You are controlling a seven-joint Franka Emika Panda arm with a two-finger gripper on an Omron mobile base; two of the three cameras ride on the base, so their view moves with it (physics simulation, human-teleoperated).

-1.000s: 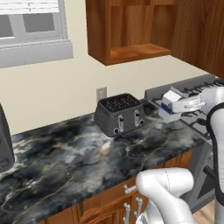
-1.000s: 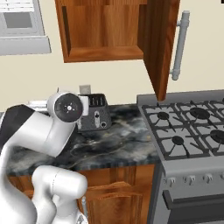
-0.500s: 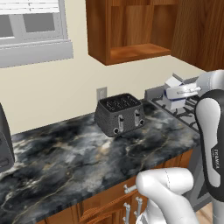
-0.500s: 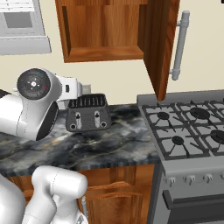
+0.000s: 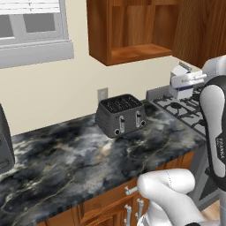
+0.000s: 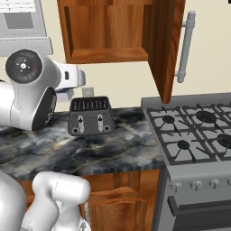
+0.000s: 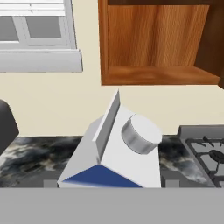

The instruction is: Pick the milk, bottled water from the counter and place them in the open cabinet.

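Observation:
The milk point(image 5: 180, 84), a white gable-top carton with a blue band, hangs in the air in front of and above the counter, left of the stove, below the open cabinet point(image 5: 132, 37). My gripper point(image 5: 187, 81) is shut on it from the right. In the hand view the milk point(image 7: 114, 153) is tilted and close up, held in my gripper point(image 7: 109, 183), with the open cabinet point(image 7: 157, 48) straight ahead and its shelf bare. The marbled counter point(image 5: 79, 154) lies below. The bottled water is out of view.
A dark toaster point(image 5: 121, 114) stands on the counter against the wall under the cabinet. The gas stove point(image 6: 194, 135) adjoins the counter on the right. The cabinet's open door point(image 6: 164, 45) with a bar handle juts out. A window point(image 5: 31, 26) is to the left.
My arm has lifted the milk off the counter level, up towards the cabinet. The toaster, earlier partly covered by my arm in the right base view, shows fully now.

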